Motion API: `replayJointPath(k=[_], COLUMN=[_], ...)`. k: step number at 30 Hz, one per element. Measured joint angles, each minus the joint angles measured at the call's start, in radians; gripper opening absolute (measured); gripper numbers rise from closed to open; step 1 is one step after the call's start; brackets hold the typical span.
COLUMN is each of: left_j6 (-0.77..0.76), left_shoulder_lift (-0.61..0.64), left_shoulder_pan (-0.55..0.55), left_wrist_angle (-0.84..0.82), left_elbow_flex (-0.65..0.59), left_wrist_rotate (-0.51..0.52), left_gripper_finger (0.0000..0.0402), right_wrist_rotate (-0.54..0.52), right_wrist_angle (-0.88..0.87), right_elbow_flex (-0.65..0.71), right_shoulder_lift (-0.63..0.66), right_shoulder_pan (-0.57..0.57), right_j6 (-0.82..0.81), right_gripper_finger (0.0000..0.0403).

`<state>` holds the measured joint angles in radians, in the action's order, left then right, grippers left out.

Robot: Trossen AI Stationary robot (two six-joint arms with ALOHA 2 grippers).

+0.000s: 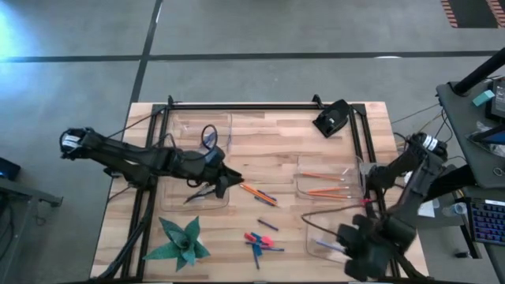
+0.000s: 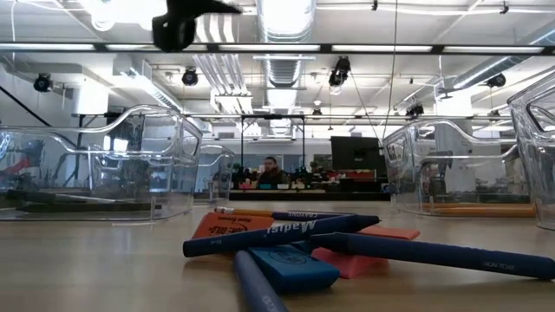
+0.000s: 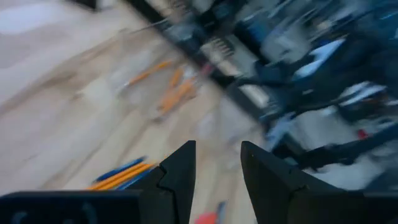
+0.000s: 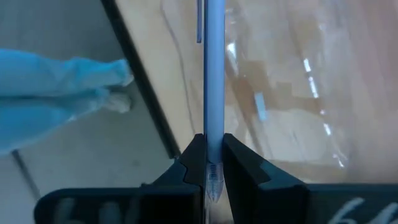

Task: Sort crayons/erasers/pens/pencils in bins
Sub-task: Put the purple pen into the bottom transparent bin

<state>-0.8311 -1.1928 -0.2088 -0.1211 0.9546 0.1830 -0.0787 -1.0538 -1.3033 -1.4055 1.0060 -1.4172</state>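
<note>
**Right pincer grips a pen over the near bin**

The right gripper (image 4: 213, 155) is clenched on a pale blue pen (image 4: 214, 68), which stands out straight ahead from between its fingers. Just under and beyond it lies a clear bin (image 1: 316, 229) holding a thin blue stick. Farther out from that pincer, a second bin (image 1: 304, 170) holds orange pencils (image 1: 325, 191).

The left gripper (image 3: 217, 168) hangs with its fingers parted and nothing between them. Just ahead of it on the bare wood lie more pencils (image 1: 259, 193); nearer the table's front edge, erasers (image 2: 286, 264) and blue sticks lie piled together. Under and behind its arm sit two more bins (image 1: 201, 130); I cannot tell their contents.
</note>
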Motion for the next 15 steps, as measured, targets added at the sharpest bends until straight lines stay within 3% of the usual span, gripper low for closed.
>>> replayJointPath(k=[8,15], left_j6=[-0.001,-0.027], left_shoulder_lift=[-0.073,-0.099], left_shoulder_pan=[-0.056,-0.116], left_wrist_angle=[0.186,0.262], left_elbow_flex=[0.01,0.01], left_wrist_rotate=[-0.027,-0.025], left_gripper_finger=[0.0114,0.0114], right_wrist_rotate=[-0.083,-0.029], right_wrist_angle=[-0.189,-0.134], right_elbow_flex=[0.012,0.058], right_shoulder_lift=[-0.054,-0.135], right_shoulder_pan=[0.03,0.028], right_j6=[-0.193,-0.176], right_gripper_finger=[0.0027,0.0027])
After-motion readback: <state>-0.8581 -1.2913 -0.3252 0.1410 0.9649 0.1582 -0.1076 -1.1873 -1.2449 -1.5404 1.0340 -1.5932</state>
